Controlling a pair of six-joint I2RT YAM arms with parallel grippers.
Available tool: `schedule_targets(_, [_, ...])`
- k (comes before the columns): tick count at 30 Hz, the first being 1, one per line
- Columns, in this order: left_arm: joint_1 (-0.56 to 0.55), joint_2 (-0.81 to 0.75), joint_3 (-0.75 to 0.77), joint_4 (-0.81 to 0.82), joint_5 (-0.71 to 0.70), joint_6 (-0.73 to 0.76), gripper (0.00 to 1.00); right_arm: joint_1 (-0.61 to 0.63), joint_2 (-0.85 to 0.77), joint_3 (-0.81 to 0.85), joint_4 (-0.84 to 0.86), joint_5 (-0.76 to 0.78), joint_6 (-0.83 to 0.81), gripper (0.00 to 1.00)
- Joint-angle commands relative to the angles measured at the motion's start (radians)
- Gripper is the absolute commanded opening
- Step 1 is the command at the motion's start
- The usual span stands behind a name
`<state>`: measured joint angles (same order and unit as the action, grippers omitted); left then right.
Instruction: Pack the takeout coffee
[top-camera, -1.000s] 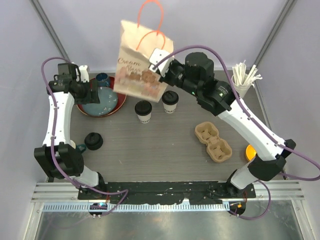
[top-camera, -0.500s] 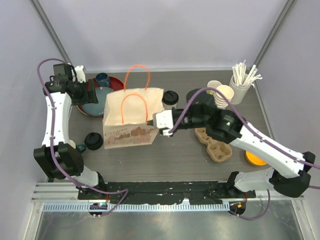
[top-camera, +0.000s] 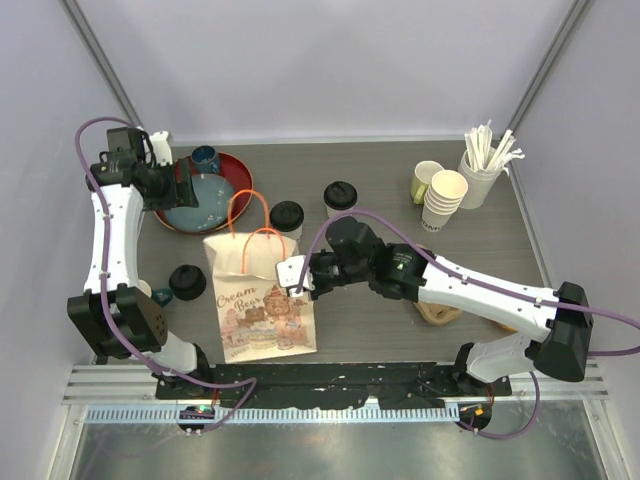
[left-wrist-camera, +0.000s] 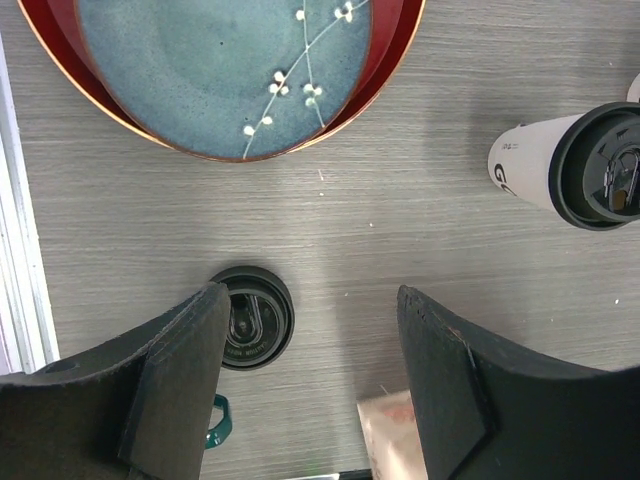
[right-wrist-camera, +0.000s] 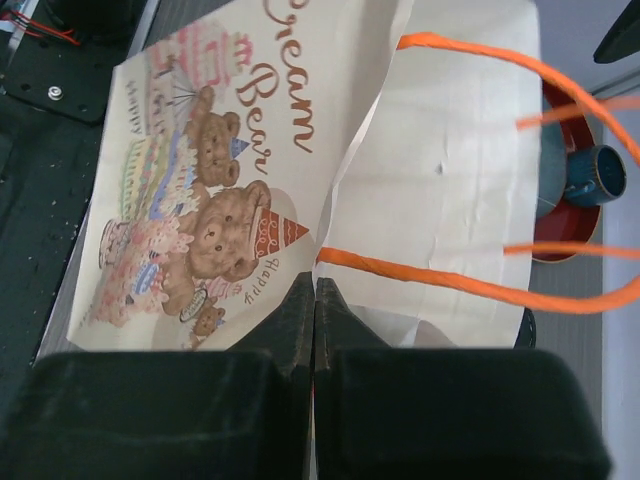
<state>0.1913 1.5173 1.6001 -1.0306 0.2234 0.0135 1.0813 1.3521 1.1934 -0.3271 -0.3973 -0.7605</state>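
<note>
Two takeout coffee cups with black lids stand mid-table, one (top-camera: 287, 219) just behind the bag, the other (top-camera: 340, 197) to its right. One of them (left-wrist-camera: 575, 165) also shows in the left wrist view. A cream paper bag (top-camera: 262, 305) printed with bears, with orange handles (top-camera: 248, 213), sits near the front left. My right gripper (top-camera: 298, 276) is shut on the bag's upper right edge (right-wrist-camera: 330, 215), its jaws pressed together (right-wrist-camera: 315, 290). My left gripper (left-wrist-camera: 315, 315) hangs open over the table near the red plate, holding nothing.
A red tray with a blue-green plate (top-camera: 200, 205) and a small blue cup (top-camera: 205, 155) is at the back left. A loose black lid (top-camera: 187, 282) lies left of the bag. Bare stacked cups (top-camera: 445, 200), a yellow-green mug (top-camera: 424, 181) and a cup of sticks (top-camera: 487, 160) stand at the back right.
My right arm brought the bag down from high at the back to the table's near left, still gripping its edge. The left arm has barely moved.
</note>
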Motion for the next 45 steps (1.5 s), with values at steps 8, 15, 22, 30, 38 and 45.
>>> schedule_targets(8, [0.005, -0.043, 0.004, -0.019, 0.085, 0.022, 0.72, 0.058, -0.022, -0.015, 0.028, 0.163, -0.045, 0.01])
schedule_targets(15, [0.005, -0.052, 0.006, -0.022, 0.097, 0.026, 0.72, 0.091, -0.011, 0.035, 0.046, 0.236, -0.103, 0.01])
schedule_targets(22, [0.004, -0.046, 0.006, -0.023, 0.105, 0.028, 0.72, 0.111, -0.005, 0.061, 0.083, 0.298, -0.145, 0.01])
schedule_targets(30, [0.004, -0.049, 0.004, -0.026, 0.106, 0.034, 0.72, 0.132, -0.013, 0.041, 0.145, 0.347, -0.157, 0.01])
schedule_targets(38, [0.005, -0.051, 0.000, -0.031, 0.113, 0.039, 0.72, 0.140, 0.010, 0.015, 0.129, 0.318, -0.148, 0.01])
schedule_targets(45, [0.004, -0.052, 0.001, -0.042, 0.120, 0.045, 0.72, 0.140, 0.067, 0.020, 0.082, 0.324, -0.135, 0.03])
